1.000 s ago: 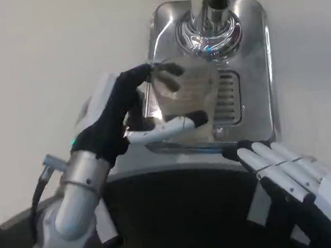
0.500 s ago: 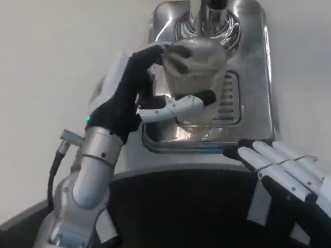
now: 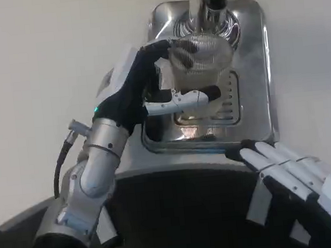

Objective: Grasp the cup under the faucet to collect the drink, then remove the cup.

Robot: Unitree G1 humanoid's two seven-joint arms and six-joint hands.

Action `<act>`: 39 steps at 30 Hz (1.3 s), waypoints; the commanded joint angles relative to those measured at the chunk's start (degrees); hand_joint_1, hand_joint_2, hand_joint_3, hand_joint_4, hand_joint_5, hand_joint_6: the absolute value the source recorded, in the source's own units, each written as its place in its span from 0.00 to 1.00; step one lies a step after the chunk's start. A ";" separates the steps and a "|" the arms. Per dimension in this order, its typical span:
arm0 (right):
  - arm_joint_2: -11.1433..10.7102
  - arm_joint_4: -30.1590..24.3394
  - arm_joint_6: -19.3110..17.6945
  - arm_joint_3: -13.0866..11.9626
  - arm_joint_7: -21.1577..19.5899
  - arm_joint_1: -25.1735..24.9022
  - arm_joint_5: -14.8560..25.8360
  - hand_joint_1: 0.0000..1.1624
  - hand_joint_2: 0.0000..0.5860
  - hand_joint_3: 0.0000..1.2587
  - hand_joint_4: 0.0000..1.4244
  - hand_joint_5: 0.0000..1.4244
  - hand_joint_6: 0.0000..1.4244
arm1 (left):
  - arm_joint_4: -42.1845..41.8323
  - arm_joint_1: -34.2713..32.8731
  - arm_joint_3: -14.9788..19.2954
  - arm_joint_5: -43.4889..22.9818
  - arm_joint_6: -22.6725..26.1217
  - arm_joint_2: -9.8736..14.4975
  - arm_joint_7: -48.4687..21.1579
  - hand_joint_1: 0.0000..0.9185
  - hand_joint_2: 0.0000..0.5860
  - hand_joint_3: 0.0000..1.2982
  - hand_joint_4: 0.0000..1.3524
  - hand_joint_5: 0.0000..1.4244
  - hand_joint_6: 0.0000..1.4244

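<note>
Here, the left robot hand [image 3: 145, 91] grips one clear, see-through plastic cup [image 3: 198, 68] under the shiny chrome faucet [image 3: 210, 5], over the polished steel drip tray [image 3: 253, 92].

The faucet's top is cut off by the upper edge, and the cup's base is hidden behind a white finger wrapped across its front; whether any drink is inside is hard to make out. The one slotted drain grille [image 3: 228, 97] shows only partly beside the cup. The right robot hand [image 3: 281, 168] hovers near the tray's front edge, fingers straight and apart, holding nothing; its wrist runs out of frame.
</note>
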 commanded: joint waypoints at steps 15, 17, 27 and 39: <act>0.11 -0.57 1.59 0.04 1.20 -0.43 0.37 0.53 0.58 0.09 0.05 0.06 0.14 | 0.08 -0.29 -2.11 1.73 -1.63 1.21 3.14 0.29 0.08 0.17 0.21 0.51 0.63; 0.09 -0.40 1.73 0.33 1.26 -0.71 0.28 0.54 0.59 0.09 0.05 0.06 0.14 | -0.59 0.08 -2.38 1.87 -1.24 1.36 3.26 0.27 0.07 0.17 0.19 0.49 0.61; -0.09 0.61 2.31 1.09 1.28 -1.87 0.00 0.55 0.59 0.09 0.05 0.06 0.14 | -8.35 4.27 0.32 -1.03 0.85 1.67 2.39 0.02 0.00 0.00 0.00 0.17 0.15; 0.30 1.34 4.31 1.87 1.09 -3.70 -0.02 0.51 0.58 0.08 0.06 0.08 0.14 | -31.48 14.83 9.79 -17.08 10.88 -1.88 -2.20 0.00 0.28 0.00 0.00 0.01 0.00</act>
